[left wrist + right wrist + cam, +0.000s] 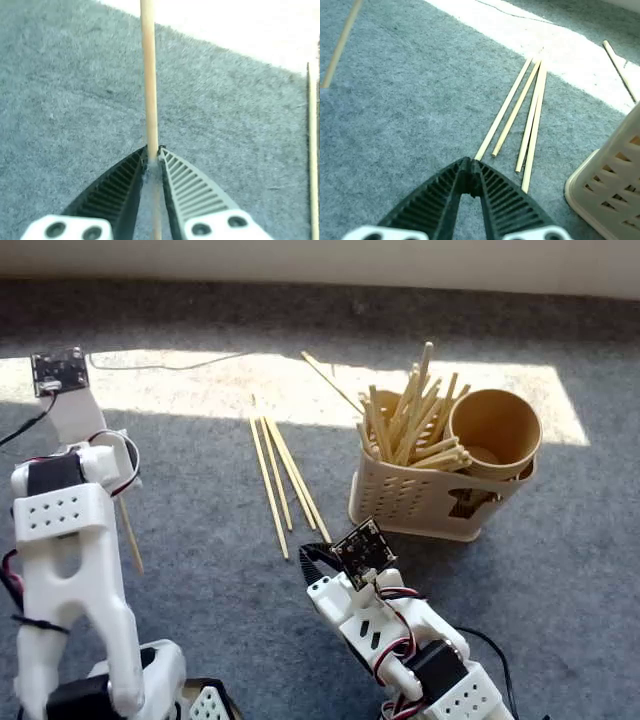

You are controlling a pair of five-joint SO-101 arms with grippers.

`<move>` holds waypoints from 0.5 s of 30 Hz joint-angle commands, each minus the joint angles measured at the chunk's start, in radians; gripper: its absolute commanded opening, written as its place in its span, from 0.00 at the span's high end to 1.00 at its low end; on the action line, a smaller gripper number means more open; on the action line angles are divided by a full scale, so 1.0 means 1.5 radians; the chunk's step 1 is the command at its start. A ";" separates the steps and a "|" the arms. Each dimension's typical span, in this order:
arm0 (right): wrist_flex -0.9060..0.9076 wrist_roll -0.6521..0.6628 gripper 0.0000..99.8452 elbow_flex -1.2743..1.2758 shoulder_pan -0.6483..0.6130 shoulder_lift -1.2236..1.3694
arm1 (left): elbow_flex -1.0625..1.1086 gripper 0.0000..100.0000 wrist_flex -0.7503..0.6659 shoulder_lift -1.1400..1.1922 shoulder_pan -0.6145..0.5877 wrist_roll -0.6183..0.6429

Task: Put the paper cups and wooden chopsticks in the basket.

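Observation:
My left gripper [152,152] is shut on a single wooden chopstick [149,75], which runs straight out from the fingertips over the grey carpet; the same stick [131,537] pokes out beside the left arm. The right gripper [470,167] is shut with nothing in it, its tips just short of the near ends of several loose chopsticks [520,110] lying side by side on the carpet [280,480]. The cream basket [400,502] at the right holds a bundle of chopsticks [410,425] and a paper cup [495,430].
Another chopstick [330,382] lies on the sunlit strip behind the basket, also seen as a stick [620,70] in the right wrist view. A thin cable [160,365] crosses the carpet at the back left. Open carpet lies between the arms.

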 commanded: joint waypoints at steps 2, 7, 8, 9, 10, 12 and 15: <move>-0.002 0.007 0.99 0.066 -0.012 -0.011 | -0.008 0.99 -0.002 -0.111 0.062 0.008; -0.030 0.007 0.99 0.066 -0.038 -0.011 | -0.008 0.99 -0.002 -0.209 0.121 0.008; -0.029 0.007 0.99 0.066 -0.039 -0.011 | -0.008 0.99 -0.002 -0.227 0.132 0.008; -0.029 0.007 0.99 0.066 -0.040 -0.011 | -0.009 0.99 -0.006 -0.242 0.143 0.008; -0.029 0.007 0.99 0.066 -0.040 -0.011 | -0.010 0.99 -0.018 -0.257 0.153 0.008; -0.028 0.007 0.99 0.066 -0.040 -0.011 | -0.024 0.99 -0.032 -0.280 0.172 0.008; -0.028 0.007 0.99 0.066 -0.039 -0.010 | -0.071 0.99 -0.036 -0.299 0.211 0.008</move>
